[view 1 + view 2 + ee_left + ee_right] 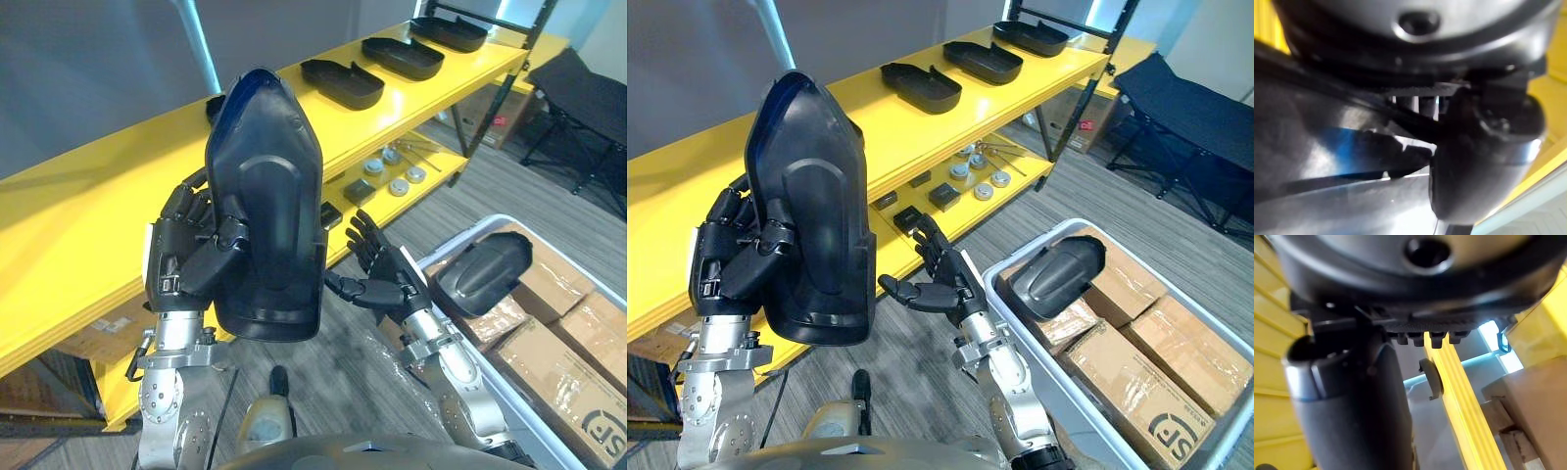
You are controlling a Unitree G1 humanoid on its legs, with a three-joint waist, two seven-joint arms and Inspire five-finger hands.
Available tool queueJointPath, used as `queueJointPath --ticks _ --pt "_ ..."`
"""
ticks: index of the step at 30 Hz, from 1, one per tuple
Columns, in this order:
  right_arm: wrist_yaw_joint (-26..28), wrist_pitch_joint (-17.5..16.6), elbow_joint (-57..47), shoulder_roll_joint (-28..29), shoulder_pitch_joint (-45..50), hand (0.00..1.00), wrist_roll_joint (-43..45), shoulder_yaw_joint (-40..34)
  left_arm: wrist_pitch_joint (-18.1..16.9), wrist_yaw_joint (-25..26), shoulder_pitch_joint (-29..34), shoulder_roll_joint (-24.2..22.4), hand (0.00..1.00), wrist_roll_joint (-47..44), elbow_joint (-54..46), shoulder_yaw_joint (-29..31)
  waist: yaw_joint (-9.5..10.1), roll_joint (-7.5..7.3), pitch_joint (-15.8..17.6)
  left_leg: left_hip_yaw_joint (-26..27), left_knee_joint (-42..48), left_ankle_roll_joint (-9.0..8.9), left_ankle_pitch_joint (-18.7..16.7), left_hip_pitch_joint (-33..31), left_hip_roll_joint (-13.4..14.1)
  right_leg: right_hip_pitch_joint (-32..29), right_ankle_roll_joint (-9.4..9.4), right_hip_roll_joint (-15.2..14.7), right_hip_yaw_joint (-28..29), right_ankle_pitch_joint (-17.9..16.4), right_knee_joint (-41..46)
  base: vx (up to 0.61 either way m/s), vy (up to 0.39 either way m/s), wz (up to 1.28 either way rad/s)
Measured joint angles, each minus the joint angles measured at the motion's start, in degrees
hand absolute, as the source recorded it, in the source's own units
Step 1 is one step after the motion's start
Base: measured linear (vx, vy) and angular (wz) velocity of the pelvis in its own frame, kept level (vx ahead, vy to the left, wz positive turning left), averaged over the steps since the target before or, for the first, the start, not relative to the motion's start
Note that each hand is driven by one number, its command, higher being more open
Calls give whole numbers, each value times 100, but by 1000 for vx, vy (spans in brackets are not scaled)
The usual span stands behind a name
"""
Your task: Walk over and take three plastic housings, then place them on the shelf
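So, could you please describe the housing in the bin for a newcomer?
Right of the robot stands a grey bin of cardboard boxes. At its shelf-side end a black housing lies on them. Nothing else there is dark; other housings sit on the yellow shelf or in the left hand.

Just right of the right robot hand, brown cardboard boxes sit packed in a grey plastic bin; on the lower shelf, round metal discs.
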Motion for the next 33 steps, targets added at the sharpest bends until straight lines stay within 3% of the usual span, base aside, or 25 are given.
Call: queueJointPath --ticks 3,5,6,7,8,9,10,11,12,13,15,17,18,19,20,21,22,23,24,25,27,29,33 --pt "-51 -128 0 121 -217 100 -46 78 0 -84 0 -89 0 3 -14 256 129 -46 20 -151 321 47 -200 -199 -194 112 4 -153 -120 -78 1 20 74 41" --pt "-170 -271 -10 274 -338 100 -223 71 2 -159 5 -84 0 8 -108 447 240 -167 79 -146 821 177 -537 -356 -335 229 -130 -280 -150 -165 -22 80 113 26" --pt "-247 -339 -64 329 -339 100 -228 58 2 -205 10 -60 0 12 -203 529 318 -256 84 -82 1265 301 -910 -441 -422 400 -345 -352 -178 -275 -42 120 95 26" --pt "-278 -378 -90 346 -331 100 -227 57 0 -233 15 -48 0 14 -254 571 324 -310 68 -78 1406 287 -1063 -441 -483 482 -540 -365 -177 -311 71 195 114 48" --pt "-291 -497 -122 331 -361 100 -227 50 -8 -264 -9 -84 0 21 -279 638 295 -327 21 -196 1561 312 -1247 -426 -602 253 -992 -642 25 -28 920 269 224 62" --pt "-292 -612 -125 345 -367 100 -225 28 -7 -252 1 -42 0 53 -293 663 251 -329 -97 -310 1479 386 -1305 -376 -694 -233 -1088 -889 435 530 1830 293 236 62" --pt "-289 -659 -124 351 -402 100 -225 21 -7 -235 -7 5 0 84 -324 703 236 -345 -113 -347 1405 412 -1323 -315 -697 -416 -1049 -968 645 726 2195 309 210 49" --pt "-264 -701 -121 384 -575 100 -226 21 -9 -134 -36 64 0 86 -373 770 189 -328 -95 -516 1341 527 -1374 -224 -715 -791 -846 -926 977 471 2830 297 82 28" --pt "-235 -700 -109 357 -825 100 -228 22 5 6 -61 68 0 83 -362 856 157 -321 -87 -600 1218 584 -1405 -1 -704 -1084 -817 -778 1092 56 3162 291 71 25" --pt "-219 -714 -111 328 -931 100 -227 6 9 69 -67 43 0 78 -359 891 144 -241 -48 -645 1129 581 -1416 137 -699 -1169 -860 -668 1088 -89 3170 291 98 25" --pt "-232 -918 -183 166 -1197 100 -215 -188 23 228 -335 64 0 69 -293 864 89 -130 -43 -986 937 524 -1493 485 -713 -1607 -976 -111 1377 -303 2542 284 62 76" --pt "-396 -1035 -354 68 -1237 100 -296 -337 20 255 -577 75 0 50 -186 778 -35 -106 -53 -1401 973 453 -1573 501 -766 -1926 -900 212 2011 -257 2056 222 -36 129" --pt "-715 -1184 -515 47 -1227 100 -536 -461 20 252 -728 97 0 3 -46 700 -180 -111 -56 -1731 1006 350 -1580 515 -822 -2072 -745 357 2550 -162 1747 212 -102 163" --pt "-923 -1289 -655 58 -1230 100 -659 -624 27 249 -751 116 0 -16 104 635 -186 -175 -94 -1954 1004 303 -1589 616 -888 -2072 -549 380 2768 -33 1431 321 -213 155" --pt "-974 -1312 -740 63 -1239 100 -680 -721 30 244 -714 125 0 -18 154 625 -167 -169 -99 -2024 1020 249 -1624 653 -910 -2005 -491 354 2754 33 1222 224 -211 118" --pt "-1051 -1440 -822 64 -1320 100 -695 -881 36 243 -627 153 0 -23 209 632 -155 -273 -166 -2063 1101 103 -1716 694 -936 -1784 -474 334 2555 246 741 334 -386 108" --pt "-1118 -1556 -862 64 -1440 100 -693 -1042 37 242 -615 217 0 -73 238 684 -156 -416 -252 -1835 1248 -55 -1840 579 -944 -1539 -564 322 2346 776 332 276 -348 105" --pt "-1133 -1599 -866 6 -1520 100 -690 -1132 35 227 -623 170 0 -160 279 696 -150 -396 -265 -1687 1358 -73 -1926 545 -866 -1401 -396 332 2159 675 166 289 -387 83" --pt "-1127 -1602 -872 -161 -1664 100 -683 -1294 80 217 -540 -4 0 -208 308 706 -120 -93 -279 -1279 1596 -203 -2059 415 -471 -1172 -519 631 1938 781 -109 189 -276 61" --pt "-1102 -1602 -888 -297 -1692 100 -663 -1484 122 159 -520 -79 0 -249 315 682 -139 37 -299 -702 1599 -190 -2046 398 -168 -956 -559 797 1759 775 -344 161 -250 51" --pt "-1049 -1554 -905 -389 -1627 100 -571 -1750 129 0 -516 -89 0 -247 316 609 -204 90 -333 -22 1337 -169 -1896 558 94 -701 -614 888 1552 765 -573 136 -202 44" --pt "-1029 -1516 -1033 -386 -1413 100 -571 -2057 126 -98 -563 -86 0 -222 312 419 -303 114 -358 546 1060 -121 -1736 733 192 -544 -621 882 1408 760 -694 121 -131 30" --pt "-982 -1482 -1273 -259 -887 100 -565 -2292 131 -43 -811 -30 0 181 313 180 -497 125 -383 740 571 -85 -1528 954 24 -515 -586 780 1400 781 -814 81 3 -4"
